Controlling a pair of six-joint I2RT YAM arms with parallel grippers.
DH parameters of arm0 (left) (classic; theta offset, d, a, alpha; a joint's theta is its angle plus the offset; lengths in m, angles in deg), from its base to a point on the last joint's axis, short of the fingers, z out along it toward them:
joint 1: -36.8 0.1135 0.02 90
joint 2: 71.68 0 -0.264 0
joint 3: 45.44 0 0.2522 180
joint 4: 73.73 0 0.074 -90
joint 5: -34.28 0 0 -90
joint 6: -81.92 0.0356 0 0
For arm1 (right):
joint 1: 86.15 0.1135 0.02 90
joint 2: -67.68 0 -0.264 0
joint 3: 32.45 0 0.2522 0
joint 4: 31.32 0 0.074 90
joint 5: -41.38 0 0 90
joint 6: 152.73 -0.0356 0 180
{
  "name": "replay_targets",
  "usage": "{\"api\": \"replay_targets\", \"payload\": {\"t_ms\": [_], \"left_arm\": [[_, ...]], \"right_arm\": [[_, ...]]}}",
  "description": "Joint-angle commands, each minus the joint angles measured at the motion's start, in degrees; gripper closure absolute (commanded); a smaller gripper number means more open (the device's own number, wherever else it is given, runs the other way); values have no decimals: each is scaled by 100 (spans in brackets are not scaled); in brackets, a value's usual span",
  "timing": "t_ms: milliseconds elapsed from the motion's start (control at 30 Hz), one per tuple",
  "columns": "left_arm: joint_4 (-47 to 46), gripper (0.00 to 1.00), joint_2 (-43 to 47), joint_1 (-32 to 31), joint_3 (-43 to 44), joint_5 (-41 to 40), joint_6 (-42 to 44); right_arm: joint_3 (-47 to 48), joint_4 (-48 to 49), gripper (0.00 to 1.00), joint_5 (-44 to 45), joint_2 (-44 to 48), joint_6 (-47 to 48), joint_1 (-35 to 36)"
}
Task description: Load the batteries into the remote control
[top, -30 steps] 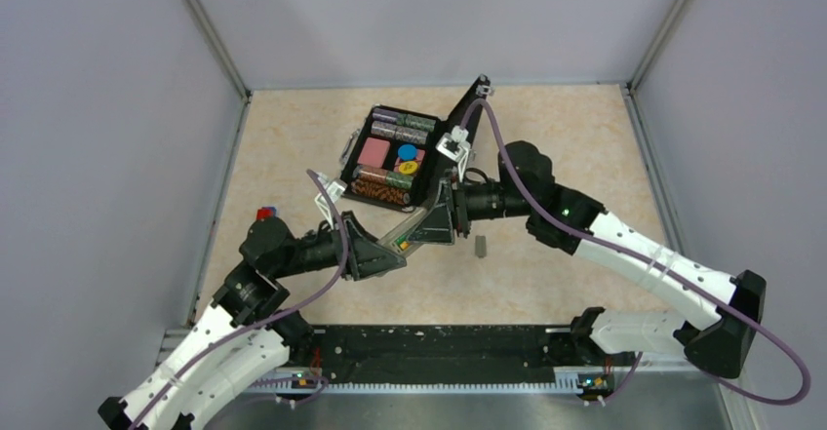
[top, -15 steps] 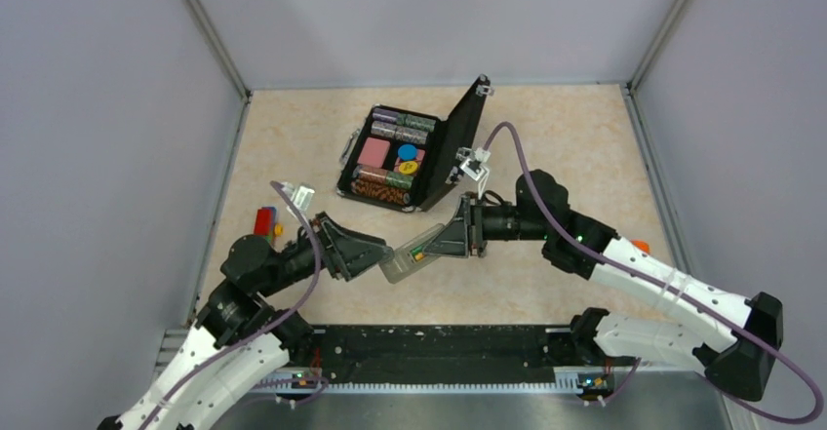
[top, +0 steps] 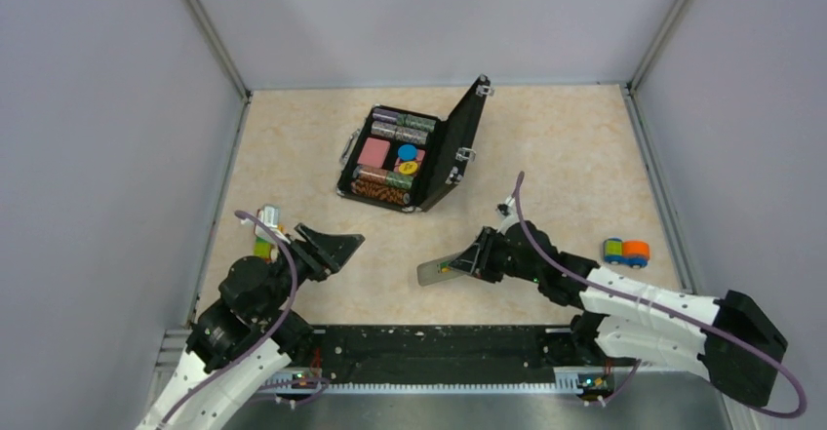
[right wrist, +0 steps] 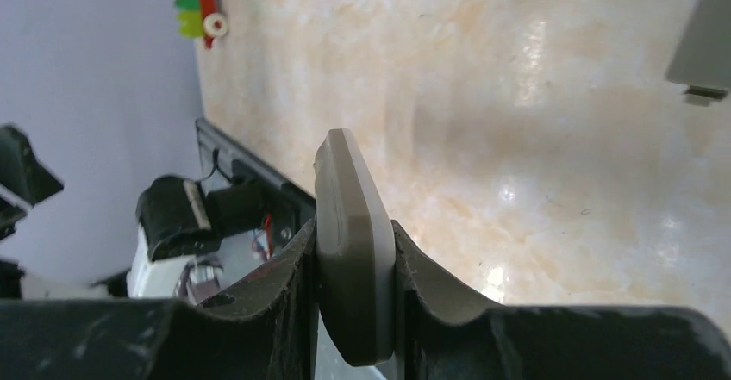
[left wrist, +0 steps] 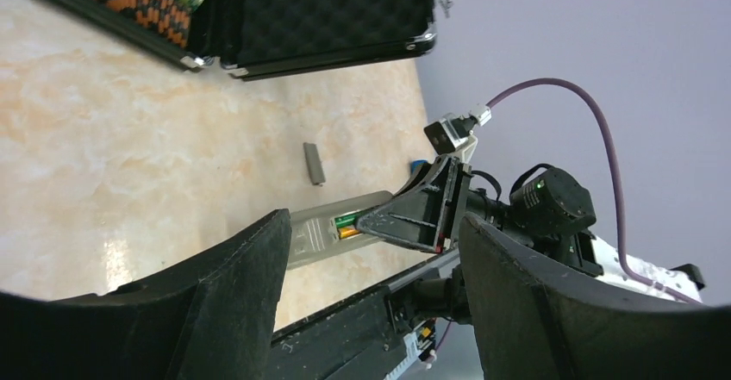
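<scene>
— Grey-backed, that slim white remote control (top: 436,271). Where has it got to?
— It's clenched in the right pincer (top: 468,262), down low at the beige marbled tabletop (top: 585,157). Its long axis runs straight out from that pincer, free end pointing toward the left arm.
— And the two small cylinder batteries (left wrist: 346,225), the green and the orange-brown?
— Side by side in the open bay in its back, lengthways, just ahead of the right fingertips.
— The left pincer (top: 330,245)?
— Released, gripping nothing, facing the remote's free end but well apart from it.
— So what remains?
— The lid, I'd guess. A small flat grey strip (left wrist: 314,163) lies on the tabletop beyond the remote, toward the black hinged case (top: 458,147). Which arm is nearer it, I cannot tell.
</scene>
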Motion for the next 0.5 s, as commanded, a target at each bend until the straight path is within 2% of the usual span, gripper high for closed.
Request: {"api": "replay_targets", "payload": {"t_ms": [0, 100, 200, 467], "left_arm": [[-29, 24, -90, 14, -73, -149, -108], [-25, 24, -150, 14, -38, -159, -19], [-53, 25, -188, 14, -47, -138, 11], [-50, 25, -178, 18, -121, -73, 36]], "right_arm": [[62, 1182, 94, 1159, -547, -666, 317], [38, 1412, 94, 1642, -992, -1016, 609], [55, 1649, 90, 1902, -1493, -1180, 837], [78, 1730, 85, 1943, -2147, -1380, 963]]}}
